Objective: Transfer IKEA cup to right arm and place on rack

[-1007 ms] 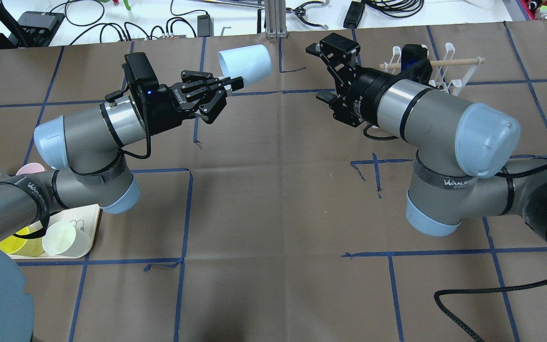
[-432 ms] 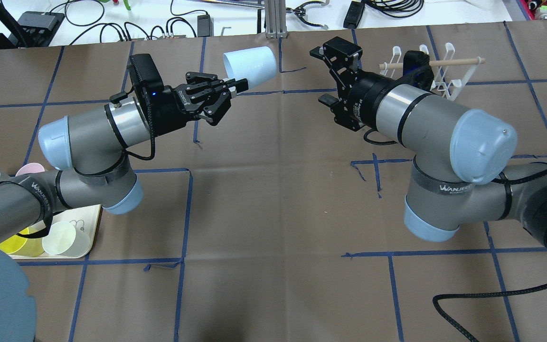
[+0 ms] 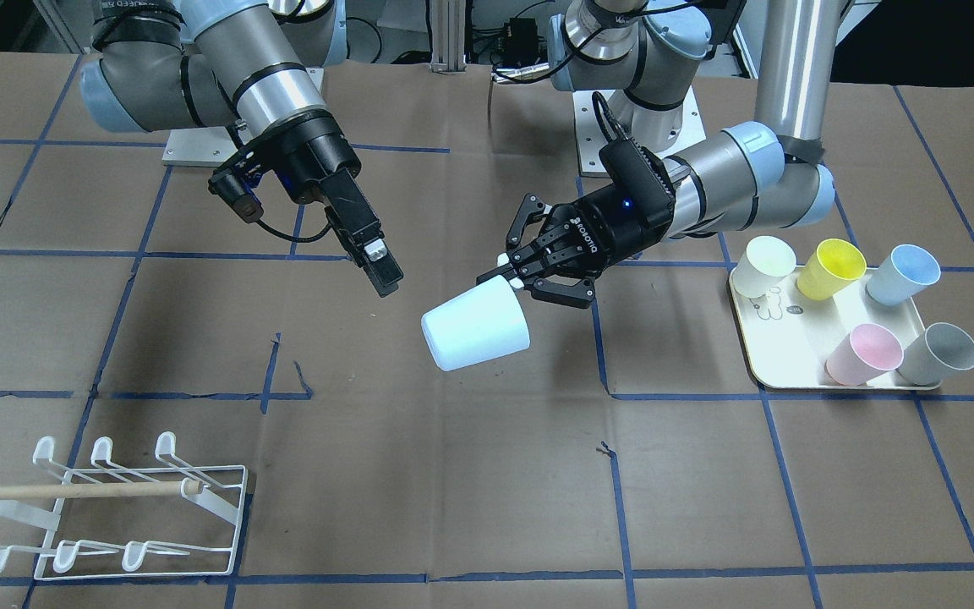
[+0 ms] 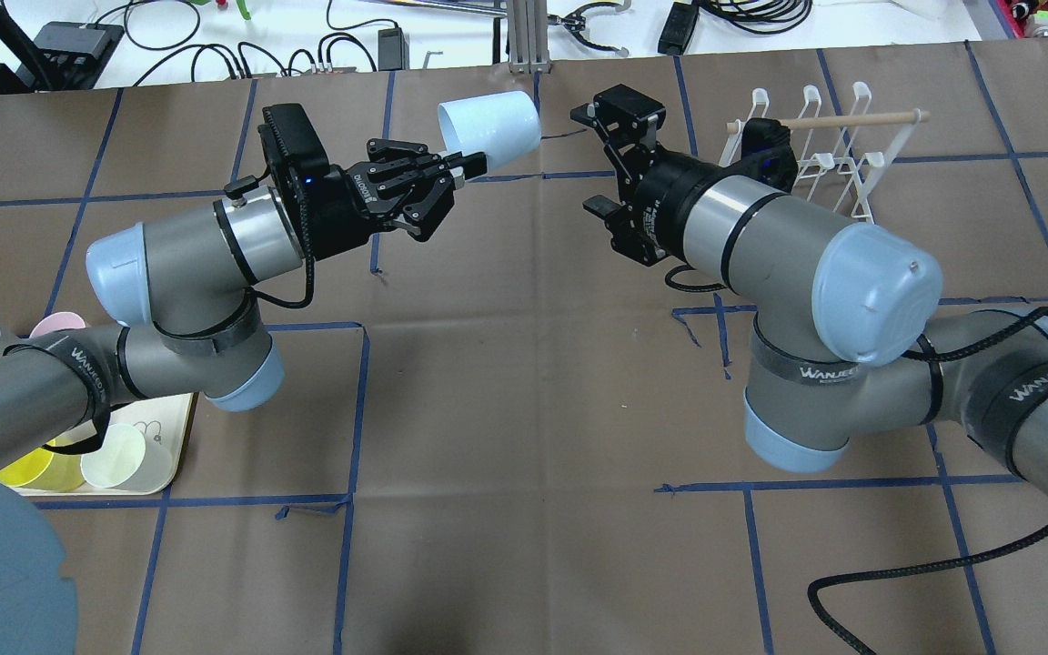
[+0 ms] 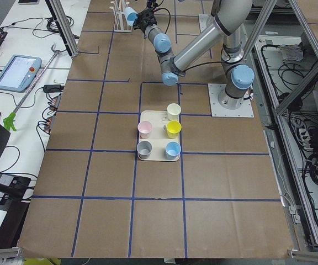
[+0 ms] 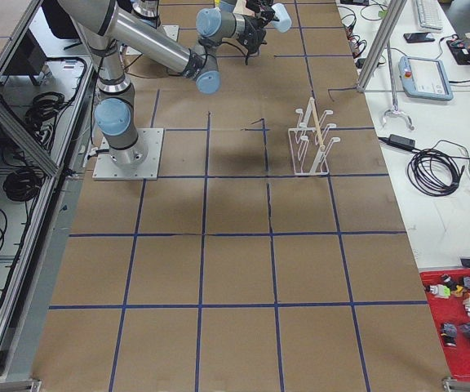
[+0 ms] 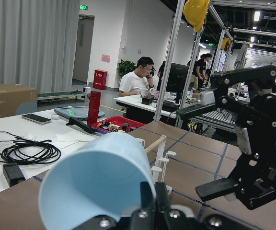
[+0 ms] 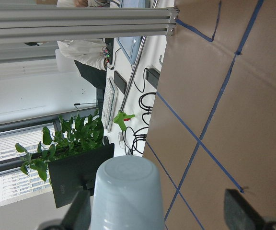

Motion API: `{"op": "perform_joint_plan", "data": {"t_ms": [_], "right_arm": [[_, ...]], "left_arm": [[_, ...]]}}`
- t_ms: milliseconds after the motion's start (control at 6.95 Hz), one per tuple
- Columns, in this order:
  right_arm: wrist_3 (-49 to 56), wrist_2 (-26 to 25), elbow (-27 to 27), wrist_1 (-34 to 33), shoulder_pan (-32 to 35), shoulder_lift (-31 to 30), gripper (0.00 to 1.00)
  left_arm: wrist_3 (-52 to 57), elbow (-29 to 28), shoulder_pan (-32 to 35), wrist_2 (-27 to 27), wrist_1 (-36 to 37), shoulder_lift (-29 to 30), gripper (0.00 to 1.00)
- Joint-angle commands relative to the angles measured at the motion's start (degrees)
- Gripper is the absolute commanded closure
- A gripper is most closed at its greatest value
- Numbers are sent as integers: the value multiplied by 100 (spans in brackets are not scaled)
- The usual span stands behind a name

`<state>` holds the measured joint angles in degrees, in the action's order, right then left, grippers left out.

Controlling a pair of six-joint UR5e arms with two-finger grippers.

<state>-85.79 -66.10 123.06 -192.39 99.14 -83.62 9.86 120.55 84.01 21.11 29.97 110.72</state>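
Brown papered surface (image 4: 524,409) underneath, and both arms meet above its far side. The right arm (image 4: 760,218) reaches in with its jaws spread wide and empty. The left arm (image 4: 206,255) faces it, jaws pinched narrow on the rim of the pale blue cup (image 4: 489,124). The rack (image 4: 851,119) waits behind the right jaws, well clear of the handover.

The cup hangs in the air on its side, closed end pointing at the right jaws, just ahead of them and not yet between them. From the right wrist view it sits off-centre, nearer one finger than the other.

This is the approach to the handover, I'd say. To do it well, line the cup up midway in the open jaws first, then slide over the closed end and close on the body, gently, as the wall looks thin. The left jaws should let go only once that grip is firm, and the mouth should stay free for a prong.
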Motion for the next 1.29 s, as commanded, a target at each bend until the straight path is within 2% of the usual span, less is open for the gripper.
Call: {"op": "perform_joint_plan", "data": {"t_ms": [0,1151], "right_arm": [[-17,-280,-307,-18,315,213,4],[-26,-272,-1002,-115,518,978,4]], "left_arm": [[-2,-5,10,16,0,-24,93],[-63,-23,10,16,0,-33,92]]}}
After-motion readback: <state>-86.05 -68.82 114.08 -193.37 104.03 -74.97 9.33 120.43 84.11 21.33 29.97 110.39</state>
